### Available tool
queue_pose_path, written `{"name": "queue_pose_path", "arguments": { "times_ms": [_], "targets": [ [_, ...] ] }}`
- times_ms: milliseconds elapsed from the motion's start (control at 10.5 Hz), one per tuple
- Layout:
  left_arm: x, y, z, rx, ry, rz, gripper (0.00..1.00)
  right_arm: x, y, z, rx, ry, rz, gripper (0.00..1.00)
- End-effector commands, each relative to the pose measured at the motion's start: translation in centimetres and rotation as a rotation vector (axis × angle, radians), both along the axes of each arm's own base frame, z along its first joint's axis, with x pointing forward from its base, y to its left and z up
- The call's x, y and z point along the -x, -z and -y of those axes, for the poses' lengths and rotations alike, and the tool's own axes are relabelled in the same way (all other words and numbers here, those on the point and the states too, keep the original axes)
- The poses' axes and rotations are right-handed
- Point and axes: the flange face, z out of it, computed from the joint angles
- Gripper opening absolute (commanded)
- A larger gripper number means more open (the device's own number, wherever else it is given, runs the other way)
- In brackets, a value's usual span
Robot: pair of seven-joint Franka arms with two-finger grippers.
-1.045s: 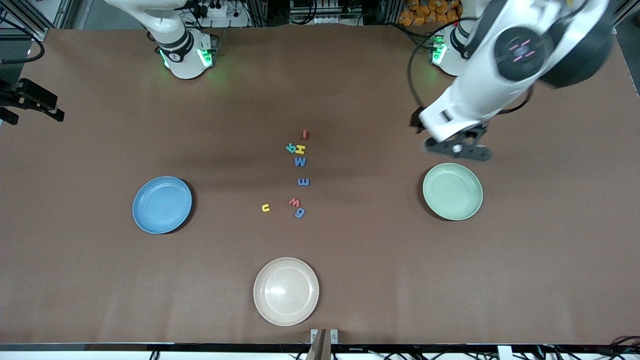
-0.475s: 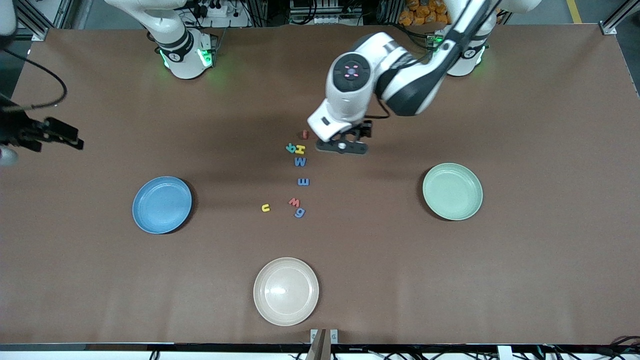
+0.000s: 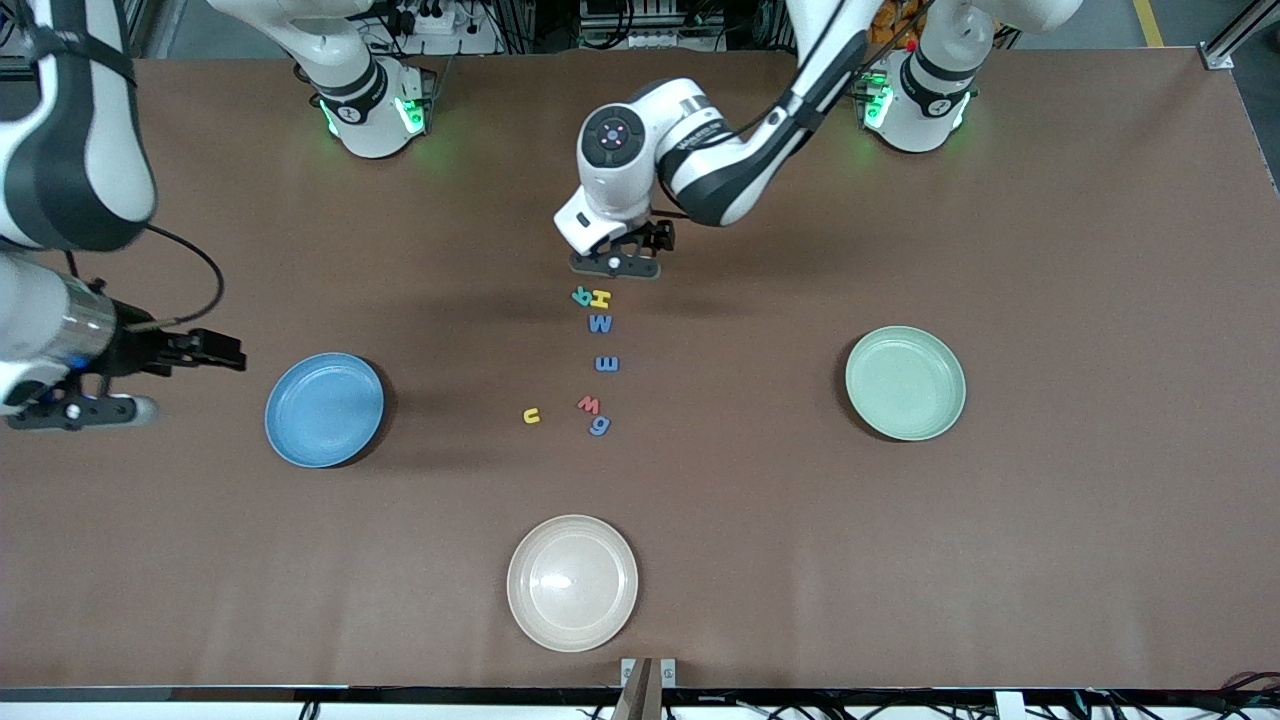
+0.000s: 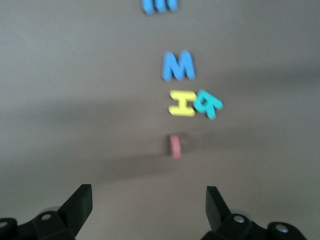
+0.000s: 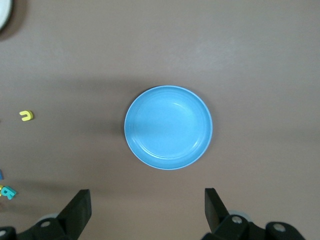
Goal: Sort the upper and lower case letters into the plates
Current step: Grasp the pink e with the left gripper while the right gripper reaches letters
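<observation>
Several small letters lie in a line mid-table: a teal letter (image 3: 581,295), a yellow H (image 3: 600,298), a blue M (image 3: 600,323), another blue letter (image 3: 606,364), a red w (image 3: 589,404), a blue g (image 3: 599,425) and a yellow u (image 3: 531,415). My left gripper (image 3: 615,263) is open and empty over the line's end nearest the robots, covering a red piece (image 4: 175,146) that shows ahead of its fingertips (image 4: 80,200). My right gripper (image 3: 75,412) is open and empty beside the sky blue plate (image 3: 324,409), toward the right arm's end. The mint green plate (image 3: 905,383) holds nothing.
A cream plate (image 3: 572,582) sits near the table's front edge, nearer the front camera than the letters. The blue plate (image 5: 168,127) holds nothing. The yellow u (image 5: 26,115) lies between the blue plate and the letter line.
My left arm has swung from beside the mint plate across to the letters' end nearest the robots. My right arm has come in from the table's edge toward the blue plate.
</observation>
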Motion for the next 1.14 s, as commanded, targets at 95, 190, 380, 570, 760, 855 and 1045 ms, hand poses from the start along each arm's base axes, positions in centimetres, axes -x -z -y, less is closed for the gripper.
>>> {"name": "queue_pose_path", "arguments": {
  "times_ms": [95, 190, 380, 570, 760, 855, 1045],
  "targets": [
    [1.6, 5.6, 1.0, 0.018, 0.051, 0.067, 1.0, -1.3, 5.4, 0.1, -0.016, 0.029, -0.065, 1.0],
    [1.4, 7.1, 0.9, 0.006, 0.085, 0.087, 1.0, -1.1, 6.0, -0.6, -0.047, 0.038, -0.076, 1.0],
    [1.2, 7.5, 0.9, 0.005, 0.081, 0.1, 1.0, -1.6, 7.7, -1.3, -0.084, 0.064, -0.067, 1.0],
    [1.5, 8.3, 1.0, -0.003, 0.053, 0.086, 0.95, -2.5, 11.3, -6.6, -0.113, 0.046, -0.057, 1.0],
    [1.7, 9.5, 1.2, -0.005, 0.046, 0.081, 0.9, -2.8, 13.4, -13.5, -0.105, 0.024, -0.013, 1.0],
    [1.8, 10.1, 1.4, 0.012, 0.041, 0.085, 0.89, -2.9, 15.1, -17.0, -0.103, 0.016, 0.022, 1.0],
    [2.4, 11.0, 2.5, 0.02, 0.0, 0.086, 0.83, -2.7, 19.2, -22.5, -0.096, 0.017, 0.06, 1.0]
  ]
}}
